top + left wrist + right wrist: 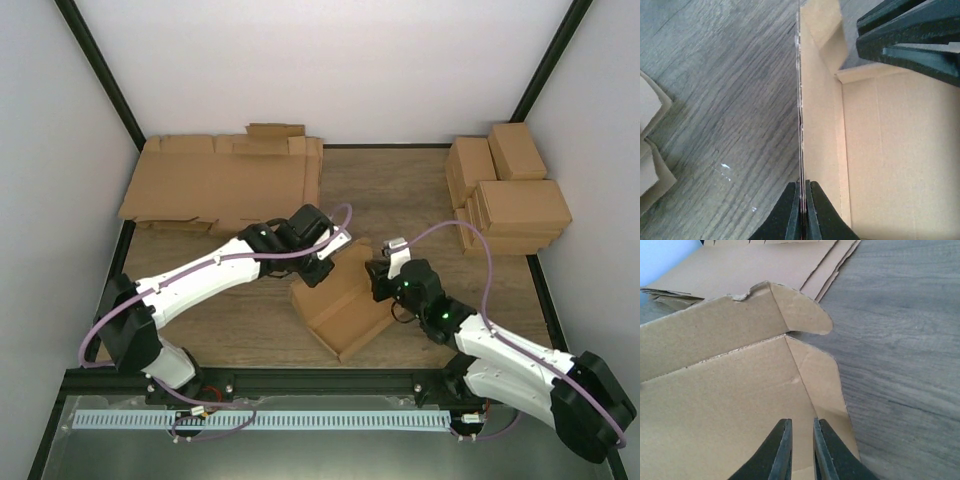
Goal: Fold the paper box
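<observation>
The paper box [345,315], half-formed, is sitting on the bench [250,325] at mid-width, nearer the front edge than the back. Its long axis is running diagonally from near-left to far-right. One long wall is standing upright on its far-left side.

The left gripper [803,184] is pinching that wall's edge, jaws closed flat on the cardboard. The right gripper [802,421] is hovering over the box's far-right end, jaws parted by a narrow slit with nothing between them. The overhead view is hiding the left gripper's fingertips.

Flat cardboard sheets [225,185] are lying at the far-left corner, and finished boxes [510,195] are standing stacked at the far-right corner.
</observation>
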`<control>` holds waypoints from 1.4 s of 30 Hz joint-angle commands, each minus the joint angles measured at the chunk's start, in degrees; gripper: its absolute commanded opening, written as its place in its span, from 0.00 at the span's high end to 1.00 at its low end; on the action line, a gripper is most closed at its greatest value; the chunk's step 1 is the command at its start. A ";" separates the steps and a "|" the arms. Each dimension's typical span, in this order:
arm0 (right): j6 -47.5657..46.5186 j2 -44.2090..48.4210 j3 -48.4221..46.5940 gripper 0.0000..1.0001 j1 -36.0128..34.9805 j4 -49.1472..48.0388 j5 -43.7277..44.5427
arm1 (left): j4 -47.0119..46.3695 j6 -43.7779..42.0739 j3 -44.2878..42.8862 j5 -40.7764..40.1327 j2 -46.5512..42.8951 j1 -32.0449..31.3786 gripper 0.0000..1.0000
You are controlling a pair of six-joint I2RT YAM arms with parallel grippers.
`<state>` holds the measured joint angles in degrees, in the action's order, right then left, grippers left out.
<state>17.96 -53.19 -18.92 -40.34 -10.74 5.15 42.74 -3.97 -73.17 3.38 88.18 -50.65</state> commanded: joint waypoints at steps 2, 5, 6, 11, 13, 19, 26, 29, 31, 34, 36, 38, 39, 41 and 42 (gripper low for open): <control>5.23 3.85 -0.20 0.78 -0.64 7.10 -0.40 | 0.99 0.36 -0.40 -3.98 -0.46 -3.67 0.96; 8.99 4.93 -1.96 0.56 -0.62 13.56 -0.77 | 0.91 2.22 0.21 -7.55 -1.34 -6.49 0.96; 10.41 4.75 -3.18 0.51 -0.60 16.42 -1.13 | 0.88 3.01 0.34 -8.72 -1.49 -7.38 0.96; 18.52 3.64 -8.53 0.31 -0.62 31.13 -1.73 | 2.08 6.77 0.43 -13.97 -1.61 -10.25 0.96; 20.07 3.62 -9.10 0.30 -0.62 33.73 -2.07 | 2.28 6.91 0.63 -15.18 -1.76 -10.74 0.96; 17.42 3.54 -6.69 0.26 0.22 26.30 -8.48 | 3.77 4.21 -1.59 -19.15 -1.29 -11.05 0.96; 18.98 -2.37 -3.94 0.24 4.26 17.88 -14.34 | 5.86 -3.52 -5.05 -25.30 0.17 -10.78 0.96; 17.59 -7.98 -4.34 0.24 6.39 15.27 -16.29 | 3.17 -8.47 -5.08 -25.16 1.22 -10.49 0.95; 17.46 -10.98 -4.62 0.24 7.30 13.68 -15.75 | 1.11 -10.94 -5.30 -25.08 2.65 -10.20 0.94; 18.80 -12.31 -4.30 0.24 7.44 11.64 -14.27 | -1.93 -13.24 -5.61 -25.20 5.55 -9.59 0.94; 20.16 -11.37 -3.55 0.24 7.45 10.83 -13.18 | -3.20 -13.94 -5.84 -25.33 7.47 -9.23 0.94; 20.78 -10.44 -2.66 0.24 7.54 10.46 -11.83 | -5.47 -15.47 -5.20 -24.16 8.72 -8.84 0.94; 20.88 -10.16 -2.38 0.24 7.54 10.44 -11.10 | -7.22 -16.94 -4.39 -23.54 9.10 -8.72 0.93; 20.33 -9.92 -2.24 0.24 8.04 10.73 -10.00 | -10.99 -21.64 -2.67 -23.10 9.57 -8.58 0.92; 19.83 -9.84 -2.27 0.24 8.54 10.87 -9.83 | -12.61 -22.83 -2.44 -23.26 9.91 -8.34 0.92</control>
<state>37.58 -63.99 -21.45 -32.93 1.69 -7.44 37.78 -18.85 -77.32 -20.80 96.73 -59.70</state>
